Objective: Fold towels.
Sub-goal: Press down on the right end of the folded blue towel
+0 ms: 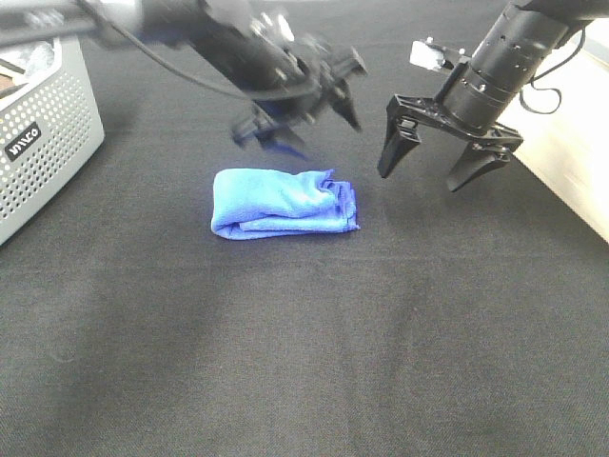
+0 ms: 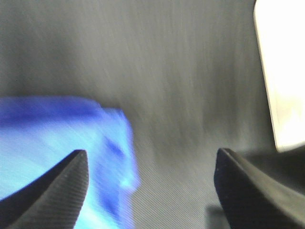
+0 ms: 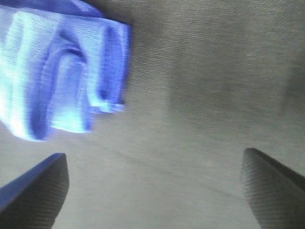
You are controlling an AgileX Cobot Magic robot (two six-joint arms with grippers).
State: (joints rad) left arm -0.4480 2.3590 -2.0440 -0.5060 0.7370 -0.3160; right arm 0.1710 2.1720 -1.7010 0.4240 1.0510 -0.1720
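While the folded blue towel [image 1: 284, 202] lies on the black table [image 1: 381, 333], the left gripper [image 1: 306, 119] and right gripper [image 1: 421, 177] hover nearby, jaws spread, empty.

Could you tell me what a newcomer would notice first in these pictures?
A bright blue towel, folded into a bundle, lies mid-table on the black cloth. Beyond it hang the blurred left gripper and the right gripper, both open and empty. A grey perforated basket stands at the far left.
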